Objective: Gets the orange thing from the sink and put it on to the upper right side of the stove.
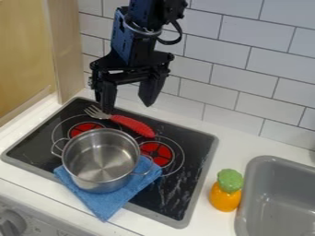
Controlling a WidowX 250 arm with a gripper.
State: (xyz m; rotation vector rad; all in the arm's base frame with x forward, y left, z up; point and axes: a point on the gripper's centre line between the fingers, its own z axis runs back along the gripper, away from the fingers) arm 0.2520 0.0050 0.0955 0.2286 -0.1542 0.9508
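The black gripper (127,106) hangs over the back left part of the stove, its two fingers apart with nothing between them. An orange thing with a green, bumpy top (225,196) is on the white counter, between the stove and the sink, close beside the sink's left rim. The grey sink (280,203) is at the lower right; its visible part holds nothing. The black stove (184,184) has a grey border, and its upper right corner lies well to the right of the gripper.
A fork with a red handle (134,125) lies across the back of the stove, just below the gripper. A steel pot (102,161) rests on a blue cloth (126,198) at the stove's front left. White wall tiles (246,78) rise behind, and a wooden panel (71,50) stands at the left.
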